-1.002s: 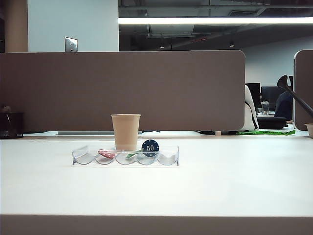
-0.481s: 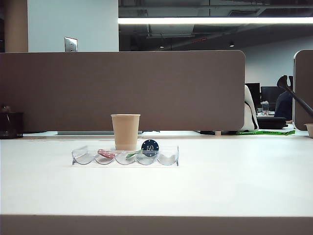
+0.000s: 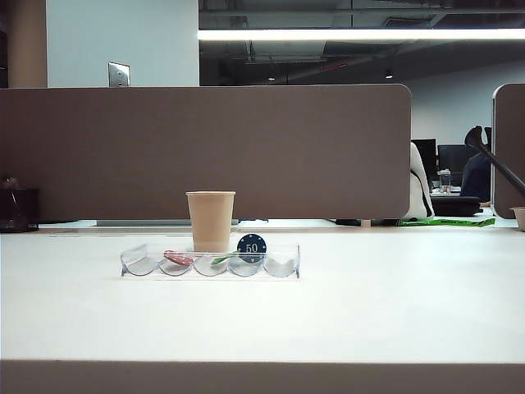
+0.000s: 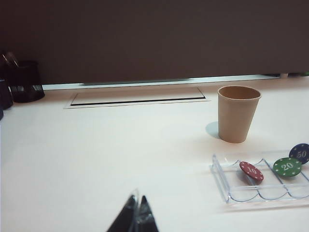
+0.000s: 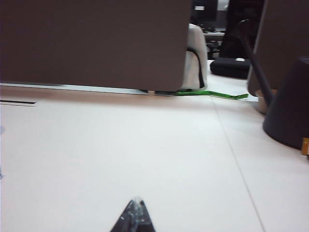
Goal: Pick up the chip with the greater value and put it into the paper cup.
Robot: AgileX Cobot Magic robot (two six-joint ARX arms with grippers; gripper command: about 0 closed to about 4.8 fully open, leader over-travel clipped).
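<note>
A beige paper cup stands upright just behind a clear scalloped tray. In the tray lie a red 10 chip and a green 20 chip, and a dark blue 50 chip stands on edge. The 50 is the highest number that shows. My left gripper is shut and empty, low over bare table well short of the tray. My right gripper is shut and empty, far from the tray. Neither gripper shows in the exterior view.
A brown partition runs along the table's back edge. A black mesh pen holder stands at the far left. A cable slot lies behind the cup. A dark cone-shaped object stands at the right.
</note>
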